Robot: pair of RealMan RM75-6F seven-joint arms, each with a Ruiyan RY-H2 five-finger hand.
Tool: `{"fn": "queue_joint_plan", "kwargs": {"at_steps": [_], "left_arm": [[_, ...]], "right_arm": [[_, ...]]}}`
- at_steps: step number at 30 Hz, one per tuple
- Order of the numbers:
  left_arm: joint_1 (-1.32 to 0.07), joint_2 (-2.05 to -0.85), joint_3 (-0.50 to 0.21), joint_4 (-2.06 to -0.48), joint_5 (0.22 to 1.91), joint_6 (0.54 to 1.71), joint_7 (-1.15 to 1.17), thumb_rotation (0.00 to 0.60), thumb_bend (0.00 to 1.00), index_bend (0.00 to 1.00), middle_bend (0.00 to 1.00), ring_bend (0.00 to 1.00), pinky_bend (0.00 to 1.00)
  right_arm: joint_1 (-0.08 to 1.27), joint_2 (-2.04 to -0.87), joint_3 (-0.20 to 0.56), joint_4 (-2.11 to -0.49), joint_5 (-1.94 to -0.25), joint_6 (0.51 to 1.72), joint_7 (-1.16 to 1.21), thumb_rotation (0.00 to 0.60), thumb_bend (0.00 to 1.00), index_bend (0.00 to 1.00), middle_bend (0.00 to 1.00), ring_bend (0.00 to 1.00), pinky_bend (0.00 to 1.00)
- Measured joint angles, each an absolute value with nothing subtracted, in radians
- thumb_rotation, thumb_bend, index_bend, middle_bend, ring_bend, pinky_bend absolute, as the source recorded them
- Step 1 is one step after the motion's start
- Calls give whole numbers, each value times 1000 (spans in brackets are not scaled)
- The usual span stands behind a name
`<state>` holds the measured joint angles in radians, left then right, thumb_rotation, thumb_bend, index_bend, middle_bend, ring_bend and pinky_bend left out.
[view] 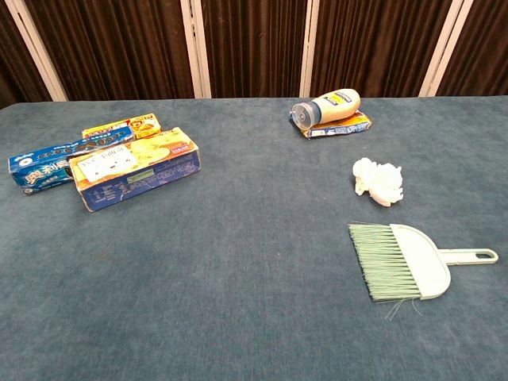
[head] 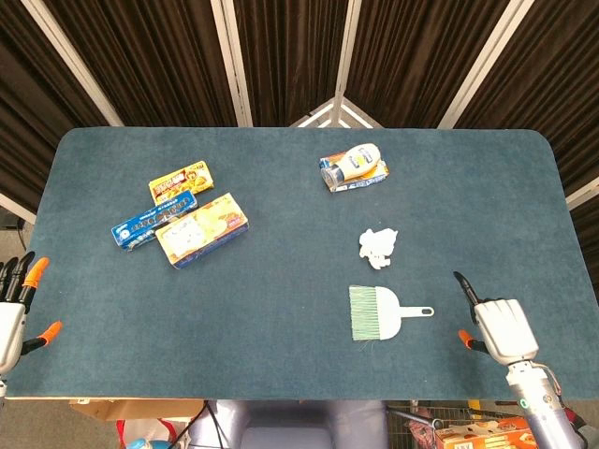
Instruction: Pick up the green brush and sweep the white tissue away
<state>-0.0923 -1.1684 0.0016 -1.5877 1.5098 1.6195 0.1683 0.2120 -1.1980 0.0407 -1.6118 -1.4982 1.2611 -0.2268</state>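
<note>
The green brush (head: 377, 312) lies flat on the blue-grey table (head: 281, 309), its bristles fanned away from its pale handle, which ends in a small loop. There is 1 brush and 1 white tissue (head: 378, 247) — the tissue is a crumpled wad lying just beyond the brush on the far side, near it but not touching. Farther still from the brush, toward the table's far edge, 1 bottle (head: 354, 163) lies on its side on top of 1 flat packet (head: 365, 179). Well away from the brush on its bristle side sits a cluster of 3 boxes: 1 large yellow box (head: 202, 229), 1 long blue box (head: 150, 220) beside it, and 1 smaller yellow-and-red box (head: 181, 181) just behind those. Both hands show only in the head view. The right hand (head: 501, 327) is above the table near the near edge, beside the brush's handle end but clear of it — it holds nothing and its fingers are apart. The left hand (head: 14, 309) sits at the opposite near corner, far from the brush past the boxes, partly cut by the picture's edge, its dark fingers spread and empty, with orange tips showing.
</note>
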Motion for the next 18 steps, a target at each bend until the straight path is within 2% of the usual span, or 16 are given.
{"fn": "queue_joint_plan", "kwargs": {"at_steps": [7,18], "left_arm": [[-90,-1168,-3,-1586,1512,1612,164,600,86,0,0,0,0],[-89,-1164,-7,-1583,1523,1598,151,600,86,0,0,0,0]], "right_arm": [[290,-1255,64,-1571,-1421,1139,-295,600,233,260,996,1000,947],[337,-1351,77,-1518,-1378,1094,-380,600,256,398,1000,1000,947]]}}
